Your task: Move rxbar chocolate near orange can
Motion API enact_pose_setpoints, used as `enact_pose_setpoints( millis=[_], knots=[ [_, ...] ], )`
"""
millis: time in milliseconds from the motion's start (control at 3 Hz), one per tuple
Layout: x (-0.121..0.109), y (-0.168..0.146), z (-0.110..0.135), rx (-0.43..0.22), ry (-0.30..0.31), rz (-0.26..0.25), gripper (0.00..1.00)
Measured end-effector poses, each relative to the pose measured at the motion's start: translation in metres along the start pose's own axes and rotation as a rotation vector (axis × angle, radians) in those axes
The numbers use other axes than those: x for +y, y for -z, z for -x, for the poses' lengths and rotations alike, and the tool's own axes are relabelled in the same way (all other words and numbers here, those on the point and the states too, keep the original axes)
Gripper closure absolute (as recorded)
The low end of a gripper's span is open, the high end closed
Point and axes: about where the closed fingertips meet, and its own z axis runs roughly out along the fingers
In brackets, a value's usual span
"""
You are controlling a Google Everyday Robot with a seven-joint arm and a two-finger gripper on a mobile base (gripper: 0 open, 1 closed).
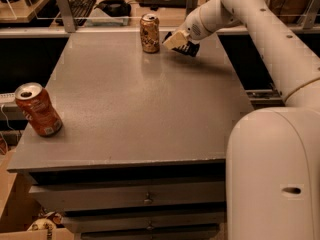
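The orange can (149, 33), bronze with a silver top, stands upright at the far edge of the grey table (140, 114). My gripper (173, 40) is just right of the can, a small gap away and low over the tabletop. It is opening around the rxbar chocolate (190, 49), a flat black wrapper that sticks out to the lower right of the tan fingers (175, 38). The bar hangs slightly above the table and part of it is hidden by the gripper.
A red-orange can (38, 110) stands at the table's near left corner. My white arm (260, 29) reaches in from the right and my base (275, 174) fills the lower right. Drawers (145, 199) sit under the tabletop. A desk with a keyboard (80, 5) lies behind.
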Motion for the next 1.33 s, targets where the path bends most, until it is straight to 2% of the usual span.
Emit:
enact_pose_setpoints(
  millis=[333,667,1000,1333],
  knots=[
    [-0.002,-0.009,0.001,-0.004,-0.007,0.002,0.15],
    [-0.003,-0.014,0.003,-0.01,-0.013,0.007,0.0],
    [-0.003,-0.015,0.004,-0.01,-0.013,0.007,0.0],
    [-0.016,0.05,-0.013,0.008,-0.016,-0.074,0.0]
  ],
)
